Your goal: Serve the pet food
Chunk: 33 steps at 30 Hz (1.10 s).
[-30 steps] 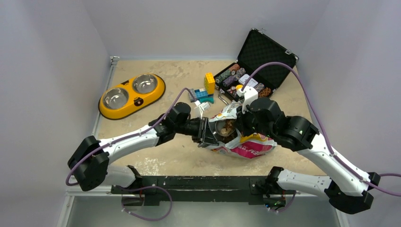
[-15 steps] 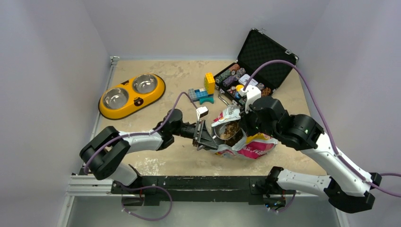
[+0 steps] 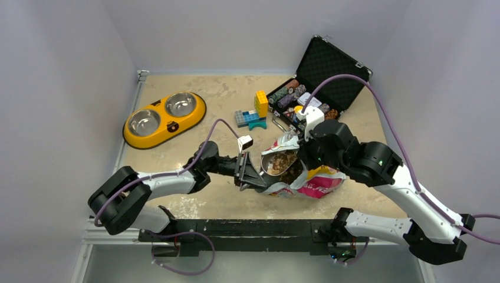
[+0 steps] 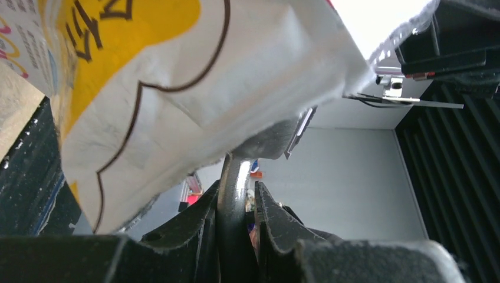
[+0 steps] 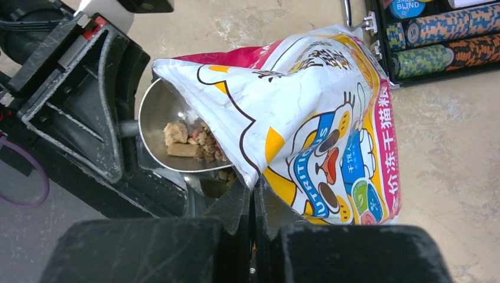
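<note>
The glossy white-yellow-magenta bag [image 3: 309,181] stands on the table, mouth facing left. My right gripper [image 3: 302,158] is shut on the bag's mouth edge and holds it up; the right wrist view shows the pinch [image 5: 253,190] on the bag [image 5: 318,118]. My left gripper [image 3: 246,172] is shut on the handle of a metal scoop [image 3: 274,163]; the left wrist view shows the handle [image 4: 234,183] between the fingers. The scoop bowl [image 5: 159,127] sits at the bag's mouth with brown kibble [image 5: 191,140] in it. More kibble [image 3: 288,160] shows inside the bag.
A yellow feeder [image 3: 191,115] with two steel bowls stands at the far left. Yellow and blue toy bricks [image 3: 255,112] stand behind the bag. An open black case [image 3: 330,65] of poker chips [image 5: 436,50] is at the back right, close to the right arm.
My left arm has risen slightly and drawn the scoop a little leftwards at the bag's mouth. The right gripper still holds the bag edge in about the same place.
</note>
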Each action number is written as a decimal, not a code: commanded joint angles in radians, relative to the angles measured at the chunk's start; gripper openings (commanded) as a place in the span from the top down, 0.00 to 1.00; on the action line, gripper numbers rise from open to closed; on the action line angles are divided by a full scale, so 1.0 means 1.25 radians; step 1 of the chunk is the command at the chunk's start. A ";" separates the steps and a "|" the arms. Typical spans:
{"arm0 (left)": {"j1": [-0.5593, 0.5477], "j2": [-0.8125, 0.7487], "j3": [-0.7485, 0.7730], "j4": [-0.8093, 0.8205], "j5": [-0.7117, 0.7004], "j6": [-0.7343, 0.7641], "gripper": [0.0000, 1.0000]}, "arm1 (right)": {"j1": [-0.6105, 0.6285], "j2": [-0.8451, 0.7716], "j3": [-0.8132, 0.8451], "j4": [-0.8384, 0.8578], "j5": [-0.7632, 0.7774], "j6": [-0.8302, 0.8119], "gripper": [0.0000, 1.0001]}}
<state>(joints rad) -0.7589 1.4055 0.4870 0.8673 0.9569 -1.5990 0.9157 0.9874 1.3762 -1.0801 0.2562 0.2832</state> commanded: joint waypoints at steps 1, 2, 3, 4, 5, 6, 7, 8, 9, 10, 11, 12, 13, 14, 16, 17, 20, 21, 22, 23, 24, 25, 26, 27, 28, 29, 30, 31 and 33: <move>0.016 -0.062 -0.028 0.033 -0.023 0.010 1.00 | 0.004 -0.031 0.057 0.086 0.019 -0.007 1.00; 0.016 -0.085 -0.028 -0.002 -0.020 0.032 1.00 | 0.004 -0.032 0.055 0.090 0.023 -0.004 1.00; 0.016 -0.110 -0.025 -0.063 -0.015 0.062 1.00 | 0.003 -0.029 0.054 0.090 0.030 0.000 1.00; 0.015 -0.135 -0.018 -0.123 -0.008 0.090 1.00 | 0.002 -0.025 0.058 0.088 0.034 0.004 1.00; 0.016 -0.157 -0.015 -0.172 0.000 0.105 1.00 | 0.001 -0.020 0.062 0.085 0.039 0.010 1.00; 0.016 -0.176 -0.020 -0.195 0.006 0.107 1.00 | 0.000 -0.011 0.069 0.081 0.042 0.015 1.00; 0.016 -0.198 -0.030 -0.206 0.014 0.100 1.00 | -0.001 -0.004 0.076 0.081 0.041 0.018 1.00; 0.015 -0.220 -0.044 -0.216 0.018 0.093 1.00 | -0.001 0.002 0.082 0.084 0.036 0.019 1.00; 0.016 -0.245 -0.057 -0.230 0.020 0.089 1.00 | -0.001 0.008 0.087 0.087 0.028 0.019 1.00; 0.016 -0.273 -0.070 -0.252 0.022 0.091 1.00 | -0.001 0.015 0.093 0.088 0.028 0.020 1.00; 0.017 -0.296 -0.078 -0.287 0.025 0.099 1.00 | -0.002 0.022 0.100 0.086 0.035 0.025 1.00; 0.016 -0.320 -0.084 -0.321 0.029 0.108 1.00 | -0.003 0.032 0.108 0.081 0.039 0.029 1.00; 0.016 -0.340 -0.090 -0.348 0.031 0.115 1.00 | -0.004 0.040 0.116 0.078 0.043 0.034 1.00; 0.016 -0.358 -0.096 -0.361 0.032 0.118 1.00 | -0.006 0.049 0.125 0.075 0.046 0.040 1.00; 0.016 -0.396 -0.112 -0.359 0.030 0.102 1.00 | -0.012 0.072 0.147 0.061 0.052 0.053 1.00; 0.016 -0.424 -0.117 -0.363 0.030 0.092 1.00 | -0.017 0.089 0.161 0.046 0.057 0.063 1.00; 0.017 -0.502 -0.101 -0.441 0.022 0.102 1.00 | -0.041 0.135 0.197 0.002 0.074 0.097 1.00; 0.017 -0.528 -0.091 -0.480 0.014 0.110 1.00 | -0.054 0.143 0.197 -0.004 0.066 0.105 1.00; 0.018 -0.549 -0.083 -0.509 0.005 0.111 1.00 | -0.067 0.146 0.192 -0.003 0.050 0.108 1.00; 0.019 -0.566 -0.079 -0.519 -0.006 0.099 1.00 | -0.078 0.139 0.184 0.005 0.026 0.108 1.00; 0.020 -0.579 -0.075 -0.514 -0.015 0.082 1.00 | -0.085 0.131 0.171 0.018 0.010 0.109 1.00; 0.020 -0.591 -0.070 -0.505 -0.023 0.067 1.00 | -0.089 0.121 0.160 0.027 0.000 0.110 1.00; 0.021 -0.600 -0.062 -0.506 -0.035 0.059 1.00 | -0.091 0.115 0.149 0.030 -0.002 0.110 1.00; 0.021 -0.607 -0.050 -0.518 -0.045 0.055 1.00 | -0.093 0.112 0.142 0.028 -0.001 0.112 1.00; 0.021 -0.612 -0.035 -0.529 -0.055 0.053 1.00 | -0.096 0.109 0.136 0.021 0.000 0.115 1.00; 0.021 -0.615 -0.017 -0.543 -0.064 0.051 1.00 | -0.100 0.106 0.126 0.018 -0.001 0.117 1.00; 0.021 -0.613 0.003 -0.550 -0.072 0.050 1.00 | -0.101 0.100 0.115 0.018 -0.002 0.118 1.00; 0.022 -0.610 0.027 -0.560 -0.081 0.049 1.00 | -0.102 0.092 0.102 0.021 -0.005 0.119 1.00; 0.026 -0.594 0.079 -0.572 -0.095 0.050 1.00 | -0.102 0.075 0.078 0.028 -0.014 0.119 1.00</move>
<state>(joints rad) -0.7395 0.6582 0.4339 0.1589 0.8906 -1.5089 0.7952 1.1336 1.5066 -1.1484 0.2558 0.4065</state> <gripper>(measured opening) 0.261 0.007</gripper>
